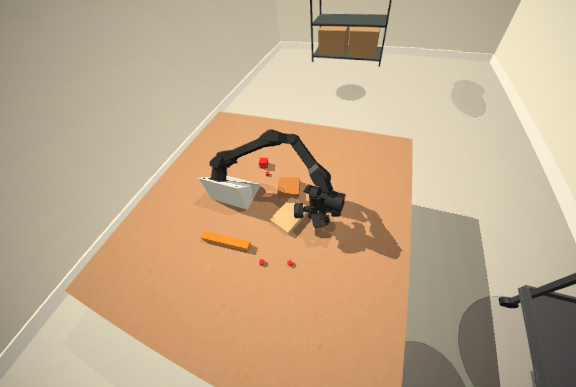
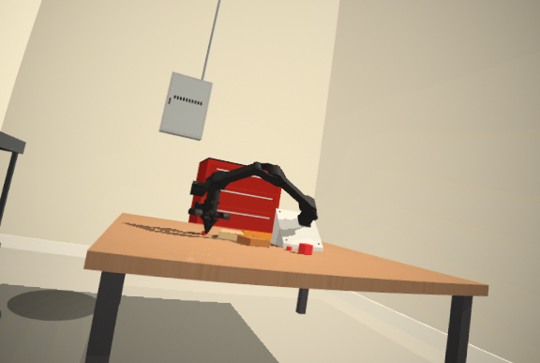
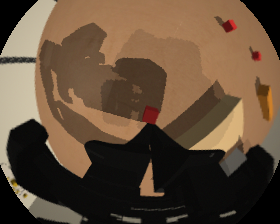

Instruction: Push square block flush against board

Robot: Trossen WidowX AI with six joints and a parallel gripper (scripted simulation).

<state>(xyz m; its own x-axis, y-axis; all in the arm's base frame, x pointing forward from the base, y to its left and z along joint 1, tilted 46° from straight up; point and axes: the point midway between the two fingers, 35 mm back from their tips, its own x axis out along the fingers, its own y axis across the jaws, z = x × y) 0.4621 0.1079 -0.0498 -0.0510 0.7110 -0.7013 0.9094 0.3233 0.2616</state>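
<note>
An orange square block [image 1: 288,186] [image 2: 254,241] lies flat on the table. A pale tan board [image 1: 285,218] [image 2: 229,235] [image 3: 230,129] lies flat beside it, turned at an angle to it. One corner of the board points toward the block; whether they touch is not clear. My gripper [image 1: 320,224] [image 2: 207,231] [image 3: 149,125] is shut and empty, pointing down, low over the table beside the board, on the side away from the white base. It hides part of the board in the top view. The block is not visible in the wrist view.
A small red cube [image 2: 203,233] [image 3: 150,115] lies just by my fingertips. Two more small red cubes [image 1: 261,262] [image 1: 290,263] and a long orange bar [image 1: 225,241] [image 3: 264,102] lie farther off. A larger red cube [image 1: 263,162] [image 2: 306,249] lies beyond the block, near the white base [image 1: 230,194].
</note>
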